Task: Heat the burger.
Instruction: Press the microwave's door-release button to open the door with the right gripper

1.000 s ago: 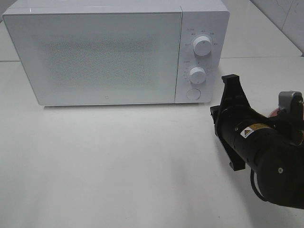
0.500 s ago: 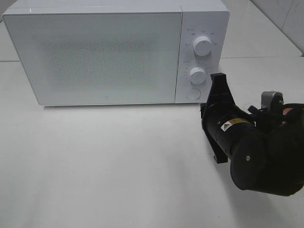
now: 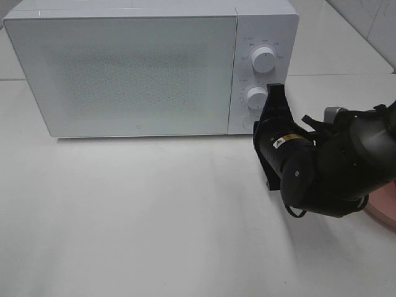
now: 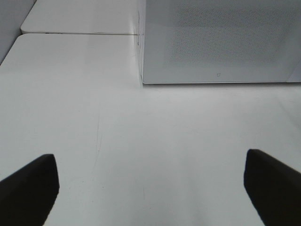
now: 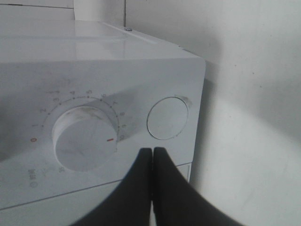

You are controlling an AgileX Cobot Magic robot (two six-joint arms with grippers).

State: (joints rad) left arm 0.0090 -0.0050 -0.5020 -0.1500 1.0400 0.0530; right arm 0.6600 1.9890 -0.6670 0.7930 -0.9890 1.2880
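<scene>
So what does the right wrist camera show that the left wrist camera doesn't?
Only the right wrist view: the shut right gripper, its tips between a numbered dial and a round button. Only the left wrist view: the open left gripper over the table, with the microwave door ahead. Both: the white microwave, seen from different ends.

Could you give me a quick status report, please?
Left gripper open, empty. Right gripper shut, by round button on white microwave. Burger not visible. Door closed.
</scene>
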